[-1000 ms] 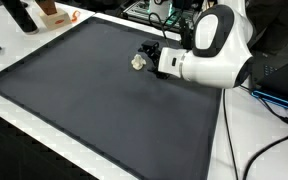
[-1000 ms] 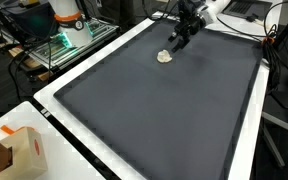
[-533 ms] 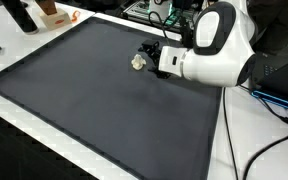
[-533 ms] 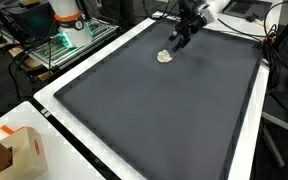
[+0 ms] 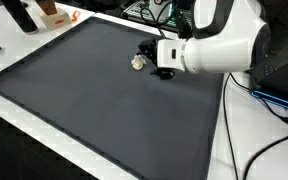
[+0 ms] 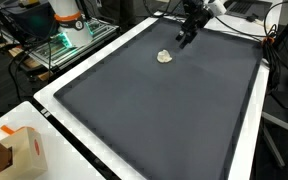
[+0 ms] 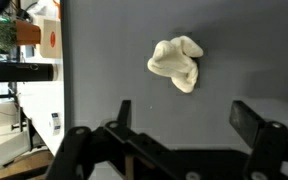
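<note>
Two fingers of the pincer stand wide apart and grip nothing. In the wrist view, the cream lump lies ahead of the gap, nearer one finger than the other. In an exterior view, the pincer hangs just beside the lump, clear of it, near the far edge of the dark mat that covers the counter.

Observe these hazards:
- The lump is low and irregular. Close too high and the fingertips likely pass over it.
- Descend too far and the fingertips may press into the mat and drag it.
- Left off-centre, the lump may be pushed aside by one finger.
- Squeeze hard and the lump may deform.
</note>
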Controlling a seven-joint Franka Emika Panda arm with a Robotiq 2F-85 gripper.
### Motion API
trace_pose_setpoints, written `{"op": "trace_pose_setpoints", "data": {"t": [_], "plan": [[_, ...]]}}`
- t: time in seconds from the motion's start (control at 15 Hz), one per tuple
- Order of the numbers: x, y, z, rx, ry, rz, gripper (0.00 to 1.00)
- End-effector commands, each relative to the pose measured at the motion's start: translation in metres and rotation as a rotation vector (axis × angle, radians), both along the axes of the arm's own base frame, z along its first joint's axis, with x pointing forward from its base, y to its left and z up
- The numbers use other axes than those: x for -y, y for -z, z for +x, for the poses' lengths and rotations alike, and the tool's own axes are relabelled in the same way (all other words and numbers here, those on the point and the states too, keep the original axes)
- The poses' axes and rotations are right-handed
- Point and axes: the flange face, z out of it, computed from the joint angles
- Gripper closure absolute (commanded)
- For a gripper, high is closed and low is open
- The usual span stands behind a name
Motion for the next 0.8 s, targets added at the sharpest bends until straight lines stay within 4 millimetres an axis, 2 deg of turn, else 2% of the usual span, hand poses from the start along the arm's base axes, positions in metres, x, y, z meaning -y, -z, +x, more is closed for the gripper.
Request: {"op": "trace_pose_setpoints", "data": {"t": [0.0, 0.4, 0.73], "plan": [[0.015, -0.025, -0.003, -0.016, -0.011, 0.159, 0.0], [0.052, -0.072, -0.002, -0.041, 0.164, 0.416, 0.0], [0.083, -0.111, -0.002, 0.013, 0.3, 0.613, 0.0]]}}
